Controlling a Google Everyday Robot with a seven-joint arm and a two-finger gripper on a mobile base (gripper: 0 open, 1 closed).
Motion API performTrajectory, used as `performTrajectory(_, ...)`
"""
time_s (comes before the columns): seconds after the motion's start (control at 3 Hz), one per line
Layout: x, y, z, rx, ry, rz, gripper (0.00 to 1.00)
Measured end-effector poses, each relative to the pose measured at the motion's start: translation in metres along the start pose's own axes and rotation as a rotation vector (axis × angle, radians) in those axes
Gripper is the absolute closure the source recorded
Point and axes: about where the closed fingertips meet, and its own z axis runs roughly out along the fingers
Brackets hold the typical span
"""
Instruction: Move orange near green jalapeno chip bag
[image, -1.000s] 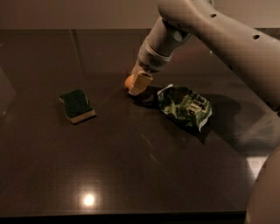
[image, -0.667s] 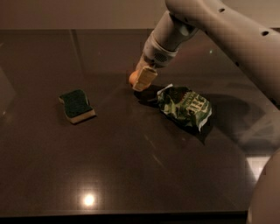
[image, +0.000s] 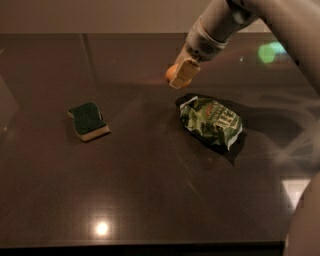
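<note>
The orange is held between the pale fingers of my gripper, raised above the dark table behind and to the left of the green jalapeno chip bag. Mostly the orange's left side shows; the rest is hidden by a finger. The crumpled shiny green bag lies flat on the table at centre right, a short way in front of and below the gripper. The arm comes in from the upper right.
A dark green sponge with a pale yellow base lies at the left. The dark glossy table reaches the front edge. Part of the robot's pale body stands at the lower right.
The gripper has moved up and to the right with the orange in it, away from the table surface. The chip bag and the sponge have not moved.
</note>
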Motion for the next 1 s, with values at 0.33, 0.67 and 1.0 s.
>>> performTrajectory(0.33,0.024,-0.019,-0.011,0.027,0.006,0.069,1.0)
performTrajectory(0.67,0.051,-0.035,-0.011,0.041,0.018,0.14,1.0)
performTrajectory(1.0,0.073,-0.041,-0.005,0.033,0.027,0.192,1.0)
